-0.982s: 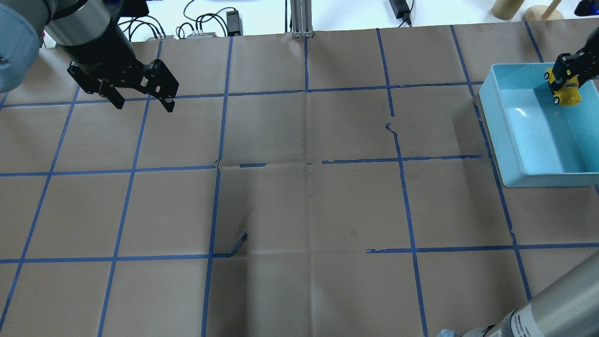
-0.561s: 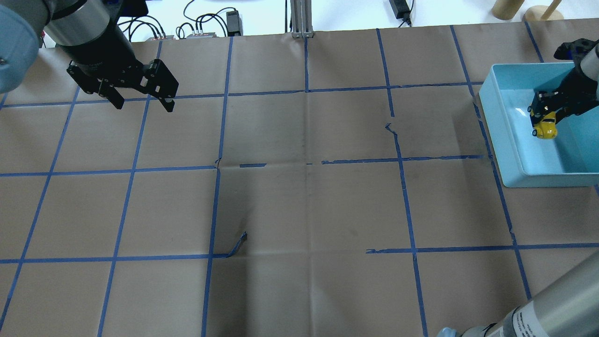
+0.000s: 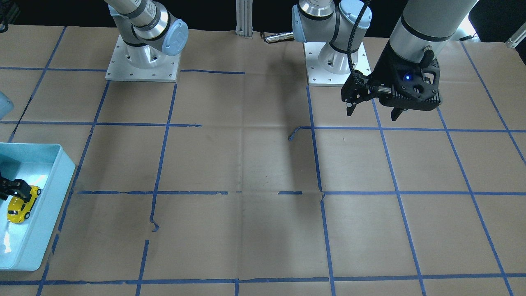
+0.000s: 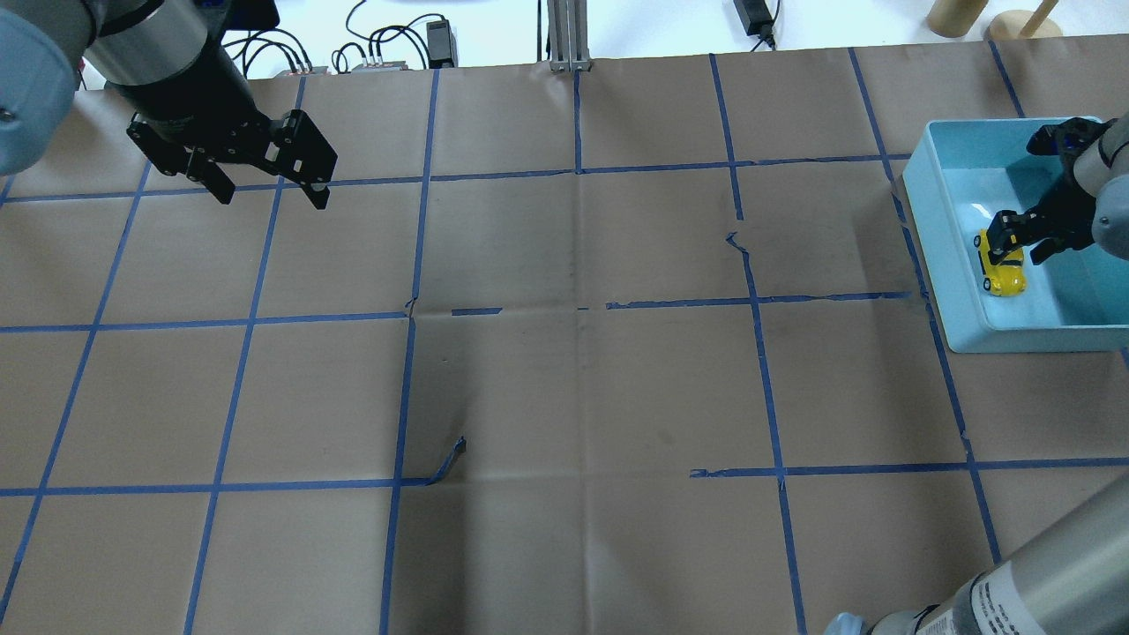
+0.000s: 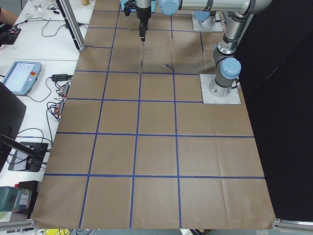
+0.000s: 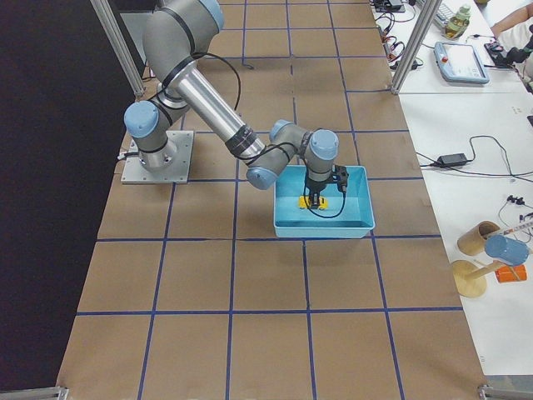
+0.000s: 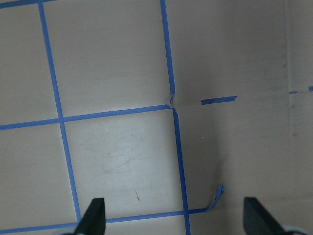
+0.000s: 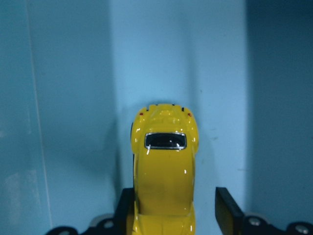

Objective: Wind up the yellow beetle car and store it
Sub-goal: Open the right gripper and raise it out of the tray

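While the right arm dips into the tray: the left arm hangs well apart from it, over the far side of the table.
Yellow beetle car (image 4: 1003, 273): inside the light-blue tray (image 4: 948, 265), down at its floor, near the long wall that faces the table's middle; whether the wheels touch the floor cannot be told.
Car, wrist view: roof up, lying lengthwise between the fingers; the end with the small dark window and red lights points away from the wrist.
Right gripper (image 4: 1017, 247): lowered into the tray and straddling the car, its jaws parted. One finger (image 8: 225, 210) stands clear of the car, with tray floor showing in the gap. The other sits right against the car's flank, and contact there cannot be told.
Left gripper (image 4: 269, 198): held above the brown paper (image 4: 573, 388), fingers spread wide with nothing between them.
Table surface: brown paper marked into squares by blue tape (image 4: 414, 265).
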Tool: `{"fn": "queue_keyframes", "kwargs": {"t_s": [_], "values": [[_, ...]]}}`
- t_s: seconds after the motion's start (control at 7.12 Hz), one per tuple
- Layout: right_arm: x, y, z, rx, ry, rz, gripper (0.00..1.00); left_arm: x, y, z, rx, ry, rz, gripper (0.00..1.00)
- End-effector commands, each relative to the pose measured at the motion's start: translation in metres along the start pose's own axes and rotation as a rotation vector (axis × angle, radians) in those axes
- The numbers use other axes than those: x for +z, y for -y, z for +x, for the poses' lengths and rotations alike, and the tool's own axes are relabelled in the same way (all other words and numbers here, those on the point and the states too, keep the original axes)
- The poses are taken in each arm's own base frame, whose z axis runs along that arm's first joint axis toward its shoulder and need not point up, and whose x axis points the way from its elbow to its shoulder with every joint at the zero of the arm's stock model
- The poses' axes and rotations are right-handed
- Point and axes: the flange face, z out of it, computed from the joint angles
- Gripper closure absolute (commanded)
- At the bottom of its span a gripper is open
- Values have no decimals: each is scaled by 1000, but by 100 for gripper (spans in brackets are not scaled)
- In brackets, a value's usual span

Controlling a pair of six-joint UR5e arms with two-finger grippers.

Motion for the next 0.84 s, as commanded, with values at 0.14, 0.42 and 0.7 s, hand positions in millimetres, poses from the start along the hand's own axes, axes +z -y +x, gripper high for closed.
{"fn": "queue_keyframes", "kwargs": {"t_s": [0.14,0.42,0.7], "values": [[-76,4,2,4,-1,-5,0,0,0,0,0,-2,0,1],[-132,5,-8,-6,-5,13,0,0,0,0,0,-2,0,1],[-199,-9,-65,25,0,10,0,0,0,0,0,-2,0,1]]}}
